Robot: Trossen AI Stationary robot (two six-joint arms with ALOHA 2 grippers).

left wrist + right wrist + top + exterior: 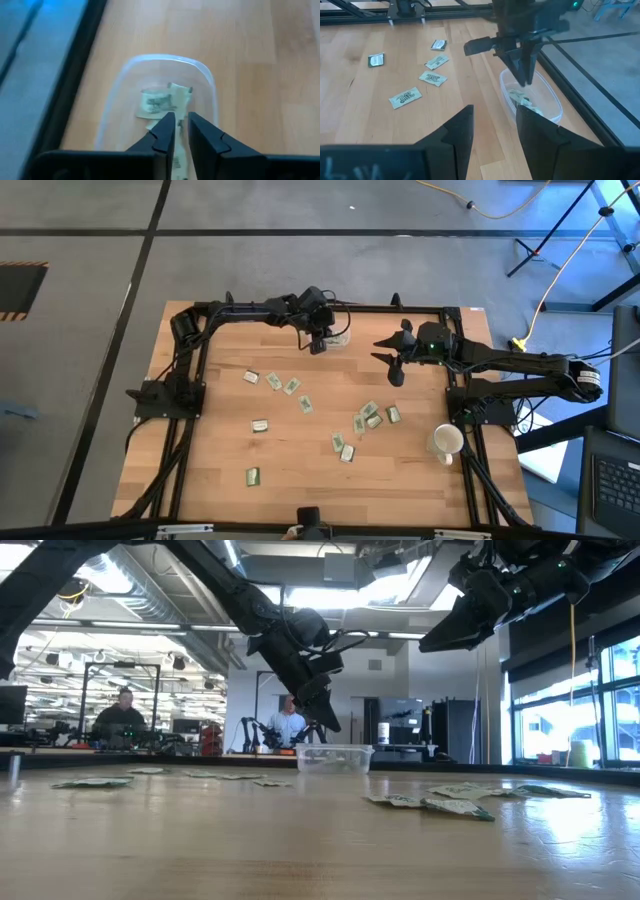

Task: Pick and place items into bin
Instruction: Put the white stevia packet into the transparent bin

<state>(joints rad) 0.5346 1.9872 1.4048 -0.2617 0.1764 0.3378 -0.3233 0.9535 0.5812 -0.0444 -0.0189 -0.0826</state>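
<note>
Non-task surroundings: table, cup, frame, floor, room

A light wooden table (300,450) fills the centre of the high view, edged by a black metal frame (200,330). A white cup (446,442) lies at its lower right. Grey floor (300,260) spans the top, with a yellow cable (500,210) at upper right. In the low view, two seated people (122,712) (288,724) show at middle left.
</note>
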